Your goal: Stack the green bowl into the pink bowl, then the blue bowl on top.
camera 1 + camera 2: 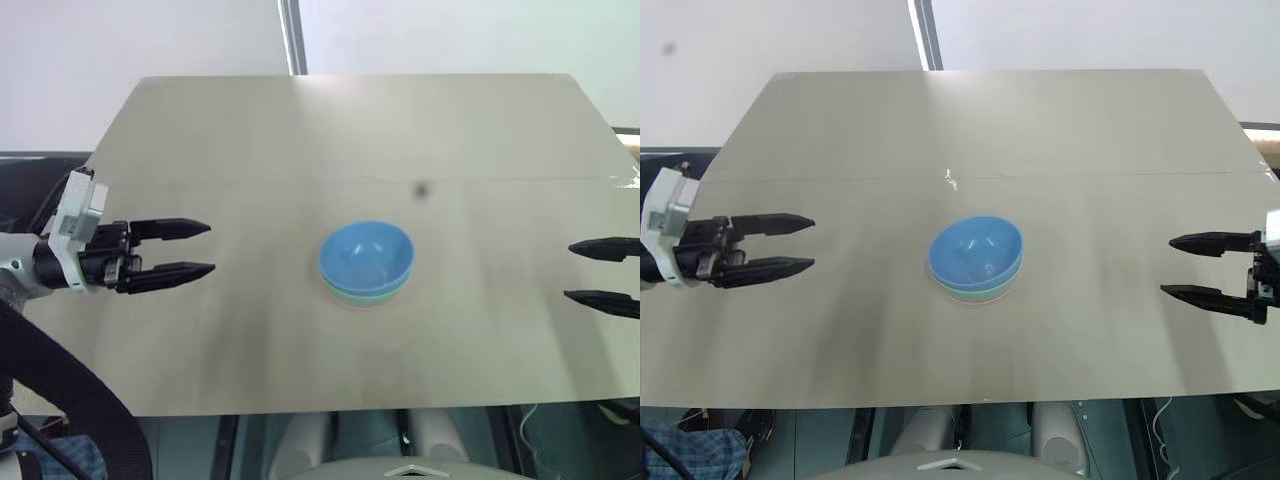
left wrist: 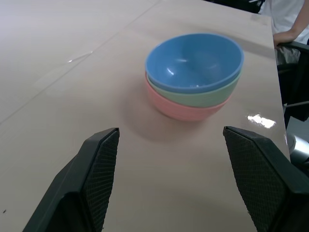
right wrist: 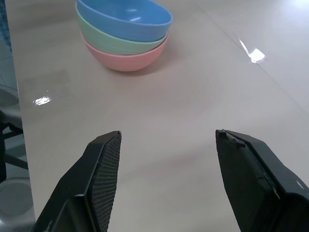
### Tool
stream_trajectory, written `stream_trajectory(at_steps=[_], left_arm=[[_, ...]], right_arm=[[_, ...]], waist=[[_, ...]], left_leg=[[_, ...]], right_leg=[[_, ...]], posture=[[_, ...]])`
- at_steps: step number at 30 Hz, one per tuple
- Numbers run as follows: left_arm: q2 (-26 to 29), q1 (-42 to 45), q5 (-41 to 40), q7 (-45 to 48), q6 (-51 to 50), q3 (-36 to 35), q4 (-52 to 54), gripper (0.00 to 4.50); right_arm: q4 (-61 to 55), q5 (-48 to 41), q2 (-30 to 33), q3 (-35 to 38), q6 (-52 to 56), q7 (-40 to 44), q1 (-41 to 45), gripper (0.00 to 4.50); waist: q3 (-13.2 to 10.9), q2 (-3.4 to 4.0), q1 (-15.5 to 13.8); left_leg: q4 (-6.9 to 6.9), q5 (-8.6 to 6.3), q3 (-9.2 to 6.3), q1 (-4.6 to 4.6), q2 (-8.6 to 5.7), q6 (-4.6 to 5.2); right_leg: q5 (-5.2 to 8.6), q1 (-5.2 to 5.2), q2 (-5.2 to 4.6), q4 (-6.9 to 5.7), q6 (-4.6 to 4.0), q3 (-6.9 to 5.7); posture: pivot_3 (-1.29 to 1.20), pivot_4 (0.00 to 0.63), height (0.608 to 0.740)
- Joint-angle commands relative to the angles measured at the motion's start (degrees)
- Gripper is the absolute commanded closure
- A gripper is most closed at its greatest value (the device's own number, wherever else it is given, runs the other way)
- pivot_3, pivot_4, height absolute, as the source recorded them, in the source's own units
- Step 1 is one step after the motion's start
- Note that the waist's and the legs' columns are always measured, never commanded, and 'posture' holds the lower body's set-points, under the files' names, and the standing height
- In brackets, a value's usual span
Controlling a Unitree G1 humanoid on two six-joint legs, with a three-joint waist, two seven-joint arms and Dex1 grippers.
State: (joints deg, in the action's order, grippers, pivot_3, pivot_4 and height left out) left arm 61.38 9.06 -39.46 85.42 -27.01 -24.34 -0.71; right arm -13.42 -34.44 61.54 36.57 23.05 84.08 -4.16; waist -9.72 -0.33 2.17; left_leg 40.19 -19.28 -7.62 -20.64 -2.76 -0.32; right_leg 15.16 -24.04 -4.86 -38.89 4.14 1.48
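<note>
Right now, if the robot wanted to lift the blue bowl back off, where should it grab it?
Probably by the rim of the blue bowl, coming from above: one finger inside, one outside. Only its rim stands clear of the green bowl it nests in.

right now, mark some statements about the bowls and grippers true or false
1. The blue bowl sits on top of the stack. True.
2. The pink bowl sits on top of the green bowl. False: the pink one is at the bottom, under the green.
3. The left gripper holds a bowl. False: it is open and empty, apart from the stack.
4. The right gripper is open. True.
5. The stack stands on the table. True.
</note>
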Motion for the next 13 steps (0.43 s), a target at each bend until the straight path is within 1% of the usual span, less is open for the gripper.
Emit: stream_trajectory(at_steps=[1,13], left_arm=[[1.6,-1.1,0.5,1.8,2.3,-3.5,-1.1,0.84],[2.0,-2.7,0.3,2.6,2.9,-5.9,-1.7,0.84]], right_arm=[[-0.7,-2.7,0.8,3.7,-0.4,1.0,0.6,1.1],[-0.9,-5.0,1.9,3.8,1.1,0.7,1.2,1.1]], waist=[[0.0,0.0,0.0],[0.0,0.01,-0.2]], left_leg=[[0.0,0.0,0.0,-0.01,0.01,0.0],[0.0,-0.01,-0.03,-0.03,0.06,0.0]], right_leg=[[0.0,0.0,0.0,0.01,0.0,0.0],[0.0,0.0,-0.03,0.03,0.0,-0.02]], posture=[[0.0,0.15,0.74],[0.0,0.15,0.74]])
